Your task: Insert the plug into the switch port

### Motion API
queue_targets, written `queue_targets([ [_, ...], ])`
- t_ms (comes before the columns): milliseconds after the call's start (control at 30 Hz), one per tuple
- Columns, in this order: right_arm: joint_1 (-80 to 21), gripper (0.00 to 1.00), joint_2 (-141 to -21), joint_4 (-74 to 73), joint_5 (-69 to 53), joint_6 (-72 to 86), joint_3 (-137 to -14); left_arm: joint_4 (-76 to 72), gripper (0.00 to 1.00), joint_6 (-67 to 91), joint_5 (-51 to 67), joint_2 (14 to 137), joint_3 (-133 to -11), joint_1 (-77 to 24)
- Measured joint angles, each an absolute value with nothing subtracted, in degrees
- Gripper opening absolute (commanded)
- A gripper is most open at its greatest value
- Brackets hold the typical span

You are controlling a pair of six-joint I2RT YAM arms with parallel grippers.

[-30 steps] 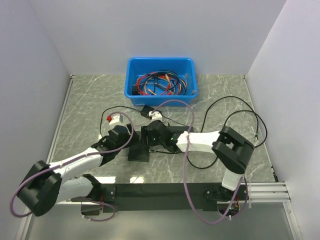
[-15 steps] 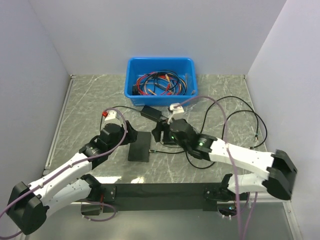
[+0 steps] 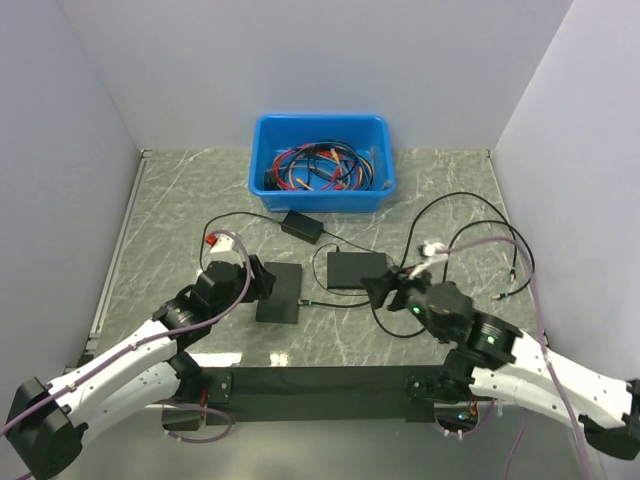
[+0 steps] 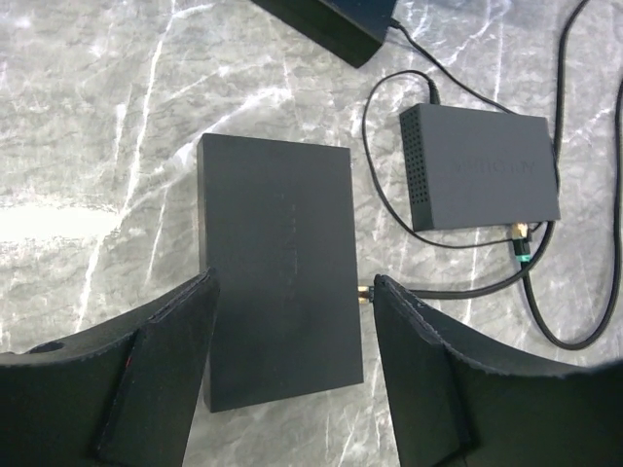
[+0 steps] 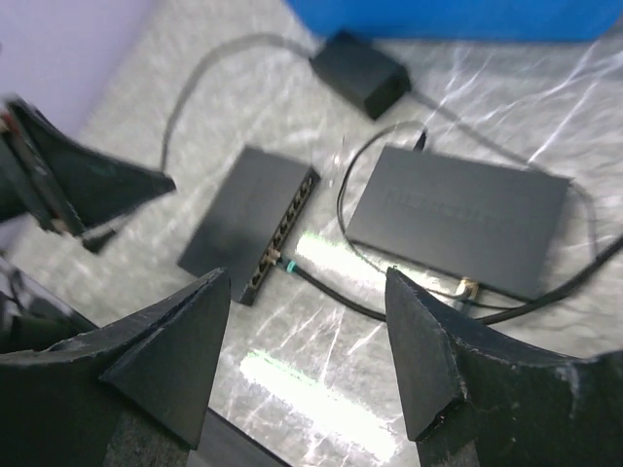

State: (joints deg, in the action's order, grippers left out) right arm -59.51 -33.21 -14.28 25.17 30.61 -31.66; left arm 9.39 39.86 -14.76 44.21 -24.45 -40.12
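The switch is a flat black box on the table; it also shows in the left wrist view and the right wrist view. The plug, brass-tipped on a thin black cable, sits against the switch's port side, in one of the ports. My left gripper is open and empty, its fingers straddling the switch's near end from above. My right gripper is open and empty, back from the switch to its right.
A second black box lies right of the switch with cables plugged in. A black brick adapter lies behind it. A blue bin of red and blue cables stands at the back. Black cable loops lie at the right.
My right arm has pulled back to the right and up, uncovering the second black box. My left gripper has drawn back slightly from the switch.
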Motion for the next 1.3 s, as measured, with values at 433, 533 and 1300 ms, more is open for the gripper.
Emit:
queue_targets([
  [433,-59.5,0.72,-23.5,-22.0,29.4,31.9,-29.8,9.3,0.69,39.6,-15.3,41.4,-23.6,-42.0],
  [533,-59.5,0.72,-23.6,-23.5,29.6,32.5,-29.8,9.3,0.69,39.6,-15.4,41.4,-23.6,-42.2],
  [1300,-59.5,0.72,-23.3,-24.3,30.1,33.4,-29.8,9.3,0.68,39.6,-16.4,42.2,-23.6,-42.5],
])
